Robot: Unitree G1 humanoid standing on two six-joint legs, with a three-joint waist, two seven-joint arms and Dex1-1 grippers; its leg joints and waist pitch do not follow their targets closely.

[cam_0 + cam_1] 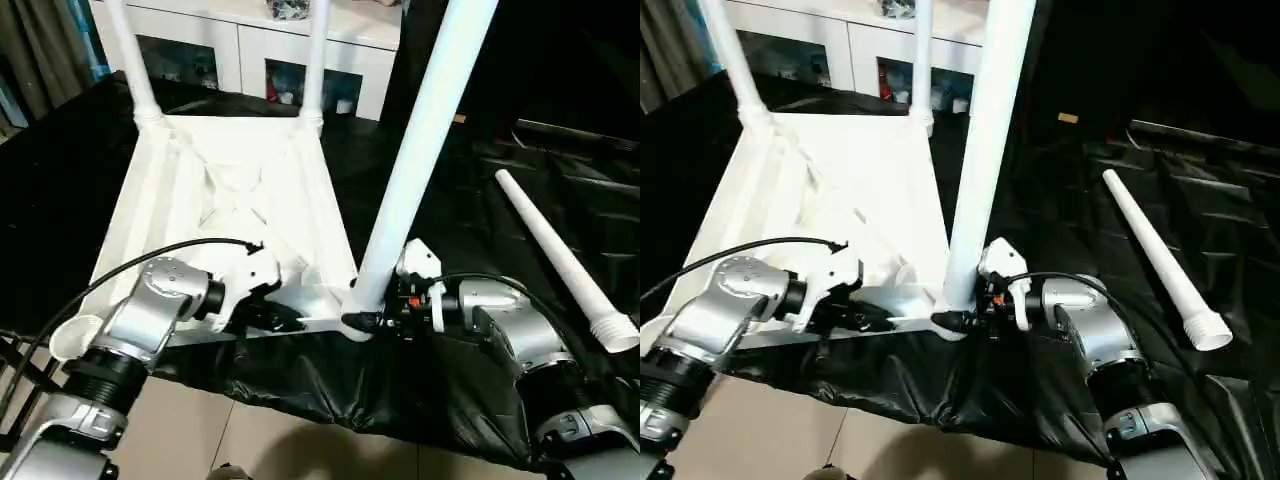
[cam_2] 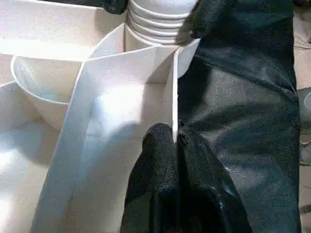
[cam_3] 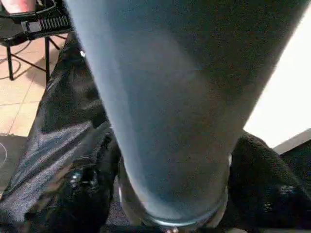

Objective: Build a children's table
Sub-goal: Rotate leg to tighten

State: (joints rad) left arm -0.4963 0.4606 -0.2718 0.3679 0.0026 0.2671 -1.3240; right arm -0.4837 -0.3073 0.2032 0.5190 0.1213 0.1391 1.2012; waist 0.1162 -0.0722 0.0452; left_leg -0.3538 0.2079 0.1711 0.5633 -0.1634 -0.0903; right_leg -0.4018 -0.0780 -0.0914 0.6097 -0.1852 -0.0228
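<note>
The left gripper (image 2: 175, 141) pinches the near rim of the upturned table top (image 1: 240, 190) – the right gripper (image 1: 375, 318) grasps the near-right leg (image 1: 420, 150) at its socket.

White plastic rectangular tabletop (image 1: 235, 190) lies underside-up on black plastic sheet (image 1: 560, 215). Two white tube legs (image 1: 135, 60) stand in sockets at tabletop's far corners. Third white tube leg (image 1: 425, 140) stands in near right corner socket. Fourth white tube leg (image 1: 560, 260) lies on sheet, well right of tabletop. White glass-door cabinet (image 1: 250, 50) behind tabletop's far edge.
</note>
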